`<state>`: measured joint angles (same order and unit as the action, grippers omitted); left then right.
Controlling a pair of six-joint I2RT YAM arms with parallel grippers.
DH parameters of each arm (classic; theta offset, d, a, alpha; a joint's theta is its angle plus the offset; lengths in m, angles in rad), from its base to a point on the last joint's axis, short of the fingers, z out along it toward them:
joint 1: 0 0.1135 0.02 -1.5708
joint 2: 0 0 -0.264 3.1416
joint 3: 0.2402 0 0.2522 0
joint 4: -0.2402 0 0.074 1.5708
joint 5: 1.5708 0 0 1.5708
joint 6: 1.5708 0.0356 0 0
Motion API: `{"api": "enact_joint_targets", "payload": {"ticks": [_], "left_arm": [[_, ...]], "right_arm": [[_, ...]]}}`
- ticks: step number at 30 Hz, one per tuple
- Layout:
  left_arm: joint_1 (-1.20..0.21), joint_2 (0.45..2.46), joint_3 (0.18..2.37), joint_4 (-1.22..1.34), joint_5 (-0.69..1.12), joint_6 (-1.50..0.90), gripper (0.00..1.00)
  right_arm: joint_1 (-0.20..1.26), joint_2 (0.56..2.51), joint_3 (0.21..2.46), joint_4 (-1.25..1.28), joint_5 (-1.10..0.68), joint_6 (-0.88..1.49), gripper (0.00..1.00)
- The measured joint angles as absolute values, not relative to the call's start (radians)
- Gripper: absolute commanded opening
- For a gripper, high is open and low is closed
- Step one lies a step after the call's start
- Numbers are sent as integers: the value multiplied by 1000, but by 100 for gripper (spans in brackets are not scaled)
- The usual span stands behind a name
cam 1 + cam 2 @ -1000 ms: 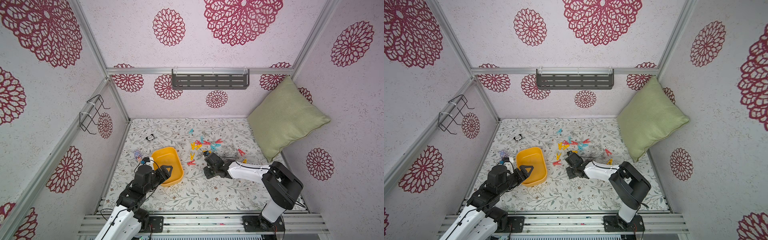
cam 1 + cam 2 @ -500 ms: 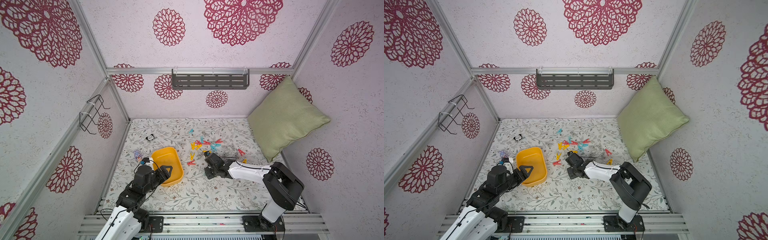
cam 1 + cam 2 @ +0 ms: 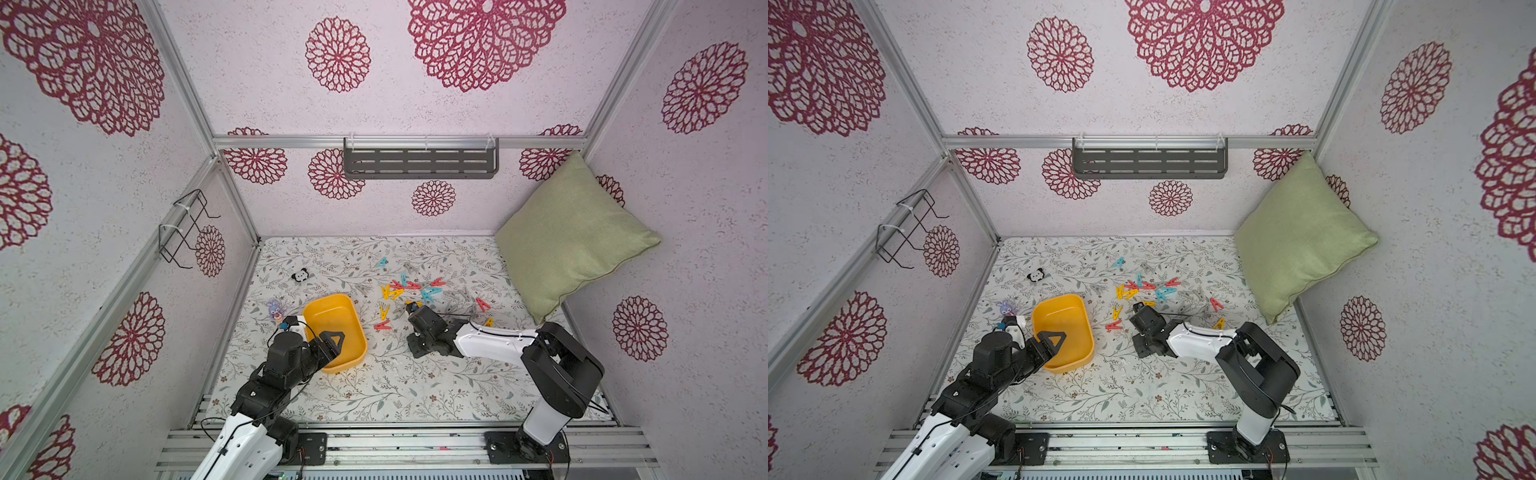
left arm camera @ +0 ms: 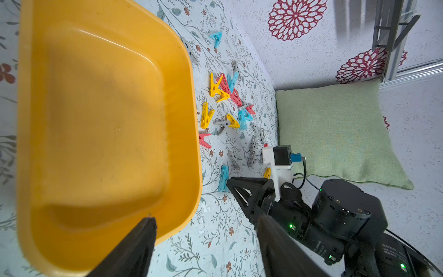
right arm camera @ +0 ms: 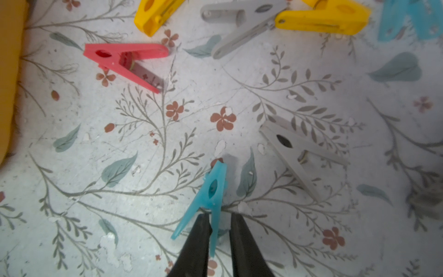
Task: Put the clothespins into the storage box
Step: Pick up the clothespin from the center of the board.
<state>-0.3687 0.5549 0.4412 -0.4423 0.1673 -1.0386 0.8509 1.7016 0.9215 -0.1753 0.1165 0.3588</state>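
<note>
The yellow storage box (image 3: 328, 320) (image 3: 1061, 324) (image 4: 96, 120) stands empty at the front left of the floral mat. My left gripper (image 3: 334, 338) (image 3: 1054, 336) (image 4: 206, 219) is open at the box's near right corner, one finger over the rim. Clothespins (image 3: 415, 286) in yellow, red, teal and grey lie scattered to the right of the box. My right gripper (image 3: 413, 353) (image 5: 220, 223) is low on the mat, jaws narrow around one leg of a teal clothespin (image 5: 212, 189) (image 4: 224, 177). That leg touches one finger; a slit remains beside the other. A red clothespin (image 5: 124, 62) lies nearby.
A green cushion (image 3: 569, 232) leans in the back right corner. A panda toy (image 3: 300, 275) and a purple figure (image 3: 274, 308) lie behind and left of the box. A grey shelf (image 3: 419, 163) hangs on the back wall, a wire rack (image 3: 183, 228) on the left wall.
</note>
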Motion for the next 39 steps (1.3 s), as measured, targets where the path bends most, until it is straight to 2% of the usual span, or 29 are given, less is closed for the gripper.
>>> {"api": "enact_joint_targets", "payload": {"ticks": [8,14,17,31,34,39], "left_arm": [[-369,554,441,-447,166,-1041,75],[-369,555,441,-448,165,-1042,75],[-369,555,445,-456,153,-1040,76],[-355,589,654,-609,35,-927,86],[-312,615,683,-630,41,-898,87],[-150,651,697,-649,109,-855,89]], "right_arm": [[858,1705,895,-157,102,358,18],[859,1705,891,-144,106,355,4],[859,1704,895,-147,106,355,1],[865,1711,1150,-196,31,325,0],[880,1741,1231,-196,-13,323,0],[934,1861,1393,-201,-64,321,0]]}}
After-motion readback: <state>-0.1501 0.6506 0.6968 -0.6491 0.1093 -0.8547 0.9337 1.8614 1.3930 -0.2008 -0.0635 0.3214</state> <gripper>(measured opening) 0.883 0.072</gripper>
